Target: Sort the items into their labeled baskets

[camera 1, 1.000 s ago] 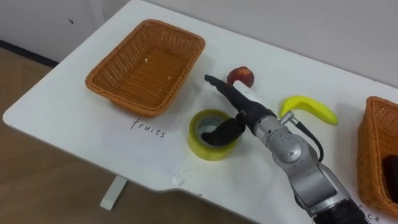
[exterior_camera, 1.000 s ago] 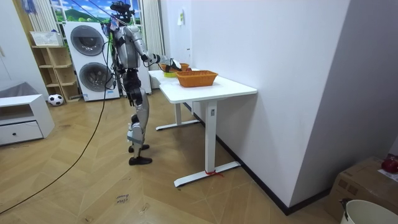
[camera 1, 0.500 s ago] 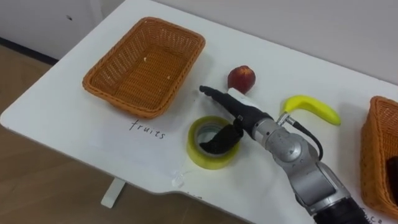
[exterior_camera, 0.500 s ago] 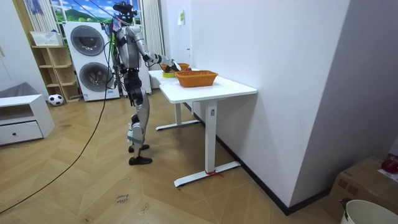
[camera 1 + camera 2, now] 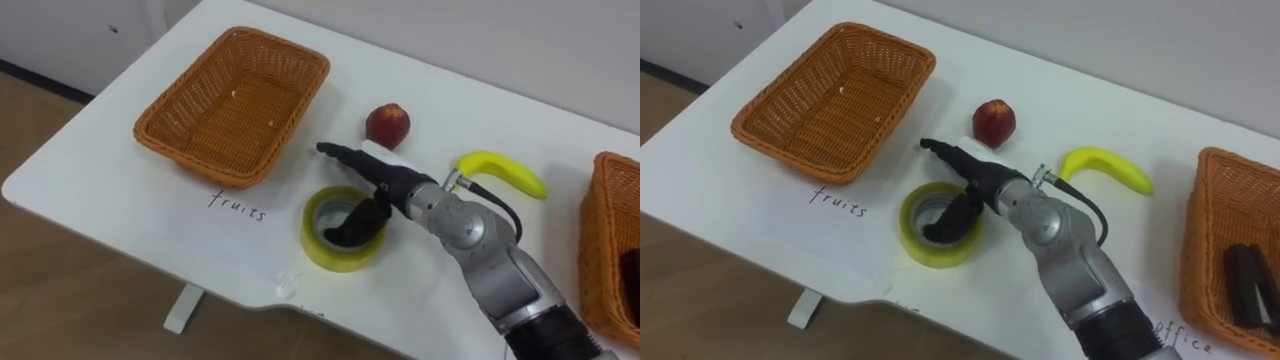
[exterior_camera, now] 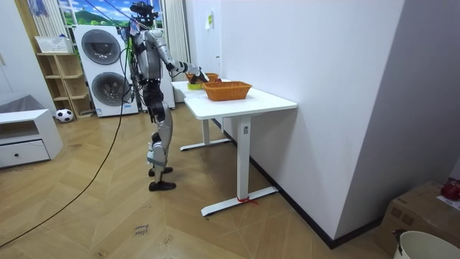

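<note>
Lowered since a second ago, the right hand [image 5: 392, 190] is now seen down on the yellow tape roll [image 5: 335, 262]; earlier it was held a little higher and closer to the peach [image 5: 387, 125]. Its fingers [image 5: 345, 155] are stretched out straight and kept apart from the thumb, which is dipped into the roll's hollow. The roll's far rim is seen between thumb and fingers, yet nothing is clamped. The roll is left lying flat on the white bench [image 5: 100, 190], just under and behind the fingers. Just beyond them and slightly to their right, the peach is found, untouched. Further to the fingers' right, past the wrist, the banana [image 5: 505, 172] is laid on the bench. Ahead and to the fingers' left, the fruit basket [image 5: 190, 160] is set, near but apart. Well off to the right, a second wicker basket [image 5: 1193, 240] is seen with a dark item [image 5: 1245, 275] inside. In the room view the robot is stood at the bench's long side, with washing machines [image 6: 100, 72] behind it.
</note>
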Controlling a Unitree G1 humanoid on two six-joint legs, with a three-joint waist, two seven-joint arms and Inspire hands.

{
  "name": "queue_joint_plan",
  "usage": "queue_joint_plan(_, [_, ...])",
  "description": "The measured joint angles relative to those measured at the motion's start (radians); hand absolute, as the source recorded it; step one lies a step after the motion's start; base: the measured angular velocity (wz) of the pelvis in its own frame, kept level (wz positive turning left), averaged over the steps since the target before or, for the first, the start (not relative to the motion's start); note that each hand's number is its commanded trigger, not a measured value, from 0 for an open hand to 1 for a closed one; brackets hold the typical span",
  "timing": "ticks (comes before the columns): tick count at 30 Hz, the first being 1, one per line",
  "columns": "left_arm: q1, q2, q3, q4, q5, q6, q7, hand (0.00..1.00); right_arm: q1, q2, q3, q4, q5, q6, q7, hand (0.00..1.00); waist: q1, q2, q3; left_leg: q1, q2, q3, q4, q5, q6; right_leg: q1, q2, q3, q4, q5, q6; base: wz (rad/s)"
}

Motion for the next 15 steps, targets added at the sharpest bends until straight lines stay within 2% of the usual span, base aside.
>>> queue_joint_plan(1, [0.0, 0.0, 0.0, 0.0, 0.0, 0.0, 0.0, 0.0, 0.0, 0.0, 0.0, 0.0, -0.002, 0.0, 0.002, 1.0, 0.0, 0.0, 0.0, 0.0, 0.0, 0.0, 0.0, 0.0, 0.0, 0.0, 0.0, 0.0, 0.0, 0.0, 0.0, 0.0])
queue_joint_plan(15, [-0.008, -0.001, -0.002, 0.0, -0.002, 0.009, 0.008, 0.0, -0.037, -0.023, -0.011, 0.012, -0.04, 0.009, -0.031, 1.0, 0.003, 0.002, 0.0012, 0.005, 0.0, -0.007, 0.001, 0.0, 0.0, 0.009, -0.003, -0.019, -0.001, 0.0, 0.0, 0.02])
